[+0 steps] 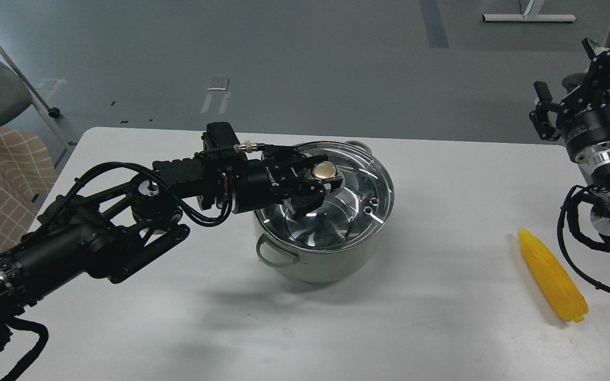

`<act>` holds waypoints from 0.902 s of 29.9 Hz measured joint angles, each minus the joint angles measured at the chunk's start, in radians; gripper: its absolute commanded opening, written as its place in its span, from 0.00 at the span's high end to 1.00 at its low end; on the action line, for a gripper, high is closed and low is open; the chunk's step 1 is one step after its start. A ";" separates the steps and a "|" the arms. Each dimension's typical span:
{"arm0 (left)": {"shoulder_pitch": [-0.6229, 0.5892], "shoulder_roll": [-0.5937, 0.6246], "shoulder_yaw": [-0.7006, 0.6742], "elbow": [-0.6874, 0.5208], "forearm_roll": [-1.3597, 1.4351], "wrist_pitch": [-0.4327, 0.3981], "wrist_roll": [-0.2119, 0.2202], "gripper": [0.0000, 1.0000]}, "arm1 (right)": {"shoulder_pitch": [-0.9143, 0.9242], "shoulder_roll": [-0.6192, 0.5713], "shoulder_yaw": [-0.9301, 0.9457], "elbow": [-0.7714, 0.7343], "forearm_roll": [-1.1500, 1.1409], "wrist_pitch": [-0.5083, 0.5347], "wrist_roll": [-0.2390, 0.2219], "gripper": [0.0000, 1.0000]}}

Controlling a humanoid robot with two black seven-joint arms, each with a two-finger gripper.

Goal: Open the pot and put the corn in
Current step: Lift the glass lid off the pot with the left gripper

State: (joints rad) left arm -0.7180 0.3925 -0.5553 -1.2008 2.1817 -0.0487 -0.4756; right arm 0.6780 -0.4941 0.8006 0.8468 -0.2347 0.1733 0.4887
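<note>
From our head we look down at a white table (389,328). Our left arm comes in from the left side and reaches out over the pot (323,254). The pot sits in the middle of the table. It is round and pale grey-green, and one small loop handle sticks out at its front left. The glass lid (360,185) is on the pot, and we can see the shiny inside through it.

Our left gripper (322,181) is right on top of the lid. Its two black fingers sit on either side of the brass knob (324,170). One finger is behind the knob and one finger (309,201) is in front of it. The fingers are close in on the knob, so the gripper looks clenched around it. The lid looks flat on the rim of the pot.

The corn (551,275) lies on the table far off to the right of the pot. It is bright yellow. Its pointy end faces away from us and its thick end is nearer to us. Nothing is touching it.

Our right arm is at the right edge of the view, above the corn. Our right gripper (543,114) is up off the table and holds nothing. It is dark and its fingers are wide apart.
</note>
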 measured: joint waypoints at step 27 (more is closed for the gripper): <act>-0.149 0.249 -0.010 -0.075 -0.002 0.018 -0.013 0.58 | 0.000 -0.006 0.008 0.011 0.000 0.000 0.000 0.00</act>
State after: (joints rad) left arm -0.8668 0.6416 -0.5653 -1.2753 2.1801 -0.0303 -0.4888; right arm 0.6780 -0.5002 0.8083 0.8579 -0.2348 0.1733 0.4887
